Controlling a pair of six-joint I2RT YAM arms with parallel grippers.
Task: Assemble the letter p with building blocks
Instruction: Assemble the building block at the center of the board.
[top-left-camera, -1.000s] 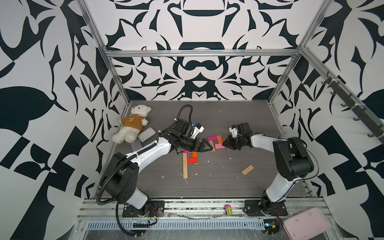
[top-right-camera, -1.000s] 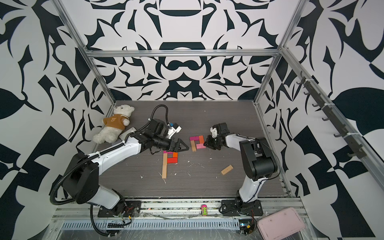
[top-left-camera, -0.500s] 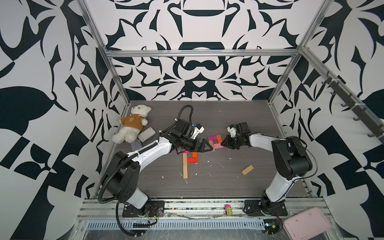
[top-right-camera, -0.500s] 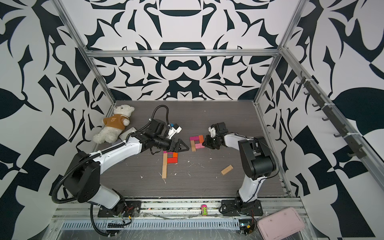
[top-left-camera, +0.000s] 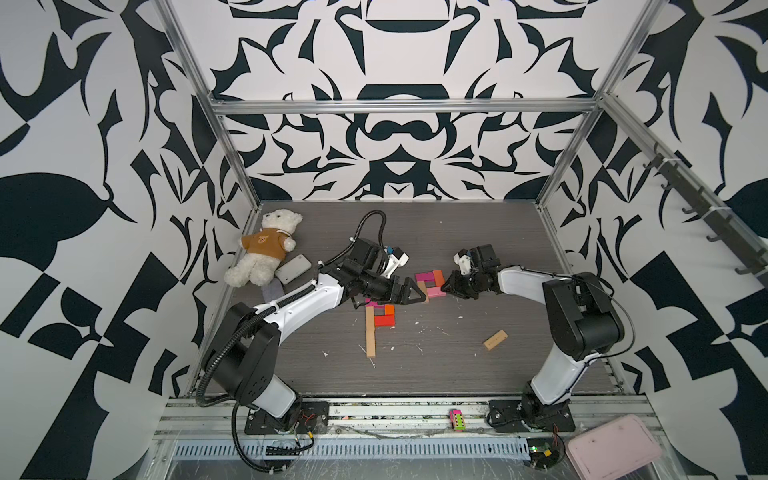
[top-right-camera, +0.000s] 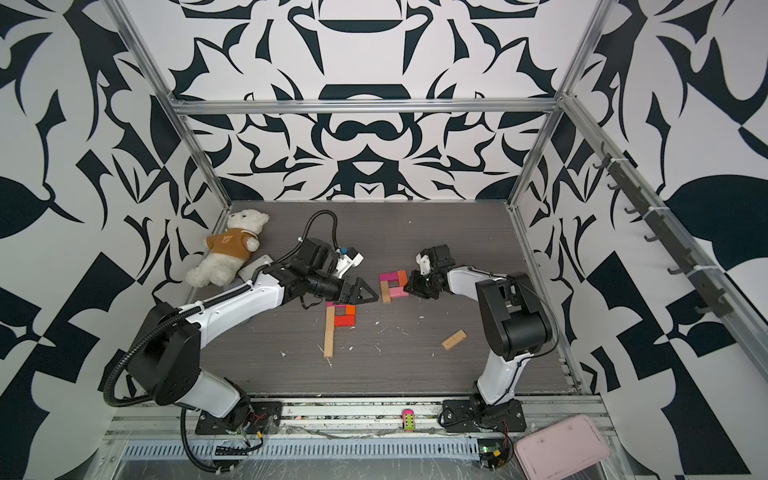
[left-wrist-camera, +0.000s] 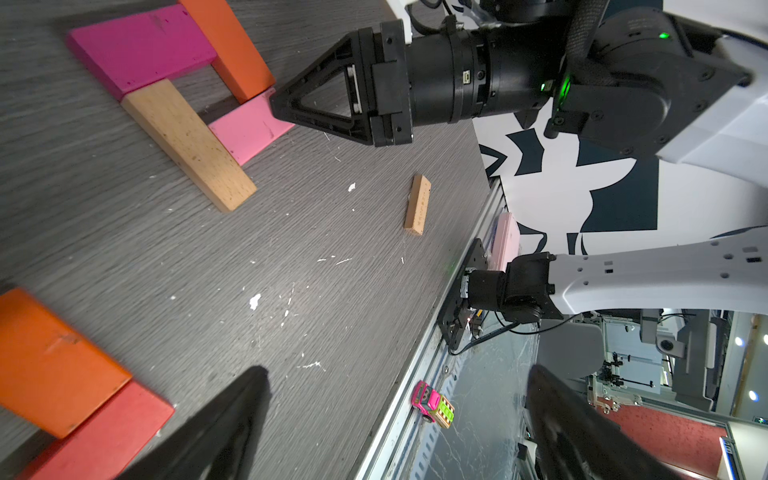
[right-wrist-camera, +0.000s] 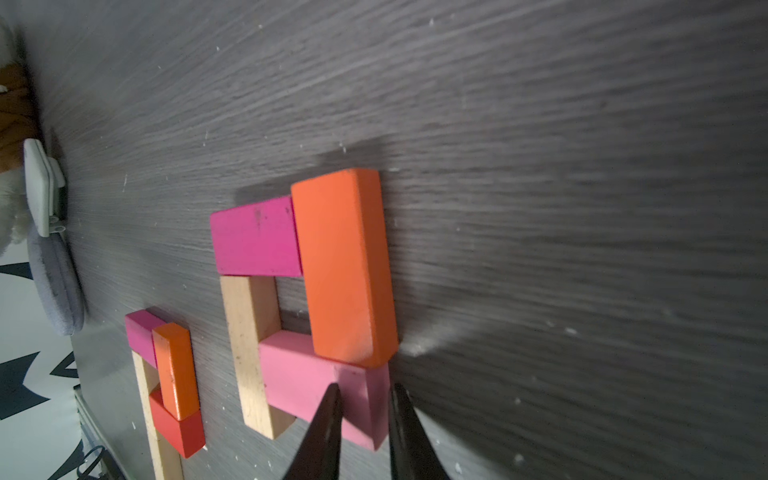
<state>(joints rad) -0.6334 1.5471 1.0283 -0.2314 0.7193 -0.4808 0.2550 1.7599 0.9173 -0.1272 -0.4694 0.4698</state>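
Two groups of building blocks lie on the grey floor. In the right group, magenta (right-wrist-camera: 255, 237), orange (right-wrist-camera: 345, 266), tan (right-wrist-camera: 253, 353) and light pink (right-wrist-camera: 299, 374) blocks form a closed square. My right gripper (right-wrist-camera: 363, 388), seen in both top views (top-left-camera: 448, 286) (top-right-camera: 411, 286), has its narrow jaws around the light pink block's (top-left-camera: 436, 292) right end. The left group has a long tan stem (top-left-camera: 370, 332) with orange (top-left-camera: 389, 309) and red (top-left-camera: 384, 321) blocks beside its top. My left gripper (left-wrist-camera: 395, 374) hovers wide open and empty between the groups (top-left-camera: 422, 296). A loose tan block (top-left-camera: 495, 339) lies apart.
A teddy bear (top-left-camera: 266, 249) and a pale flat case (top-left-camera: 293, 269) lie at the back left. A toy car (top-left-camera: 456, 419) sits on the front rail, and a pink tray (top-left-camera: 609, 446) lies outside at the front right. White crumbs dot the floor.
My right arm has shifted very slightly at the light pink block. The left arm and the left group stay where they were, but the light pink block has been pushed slightly left, against the tan block.
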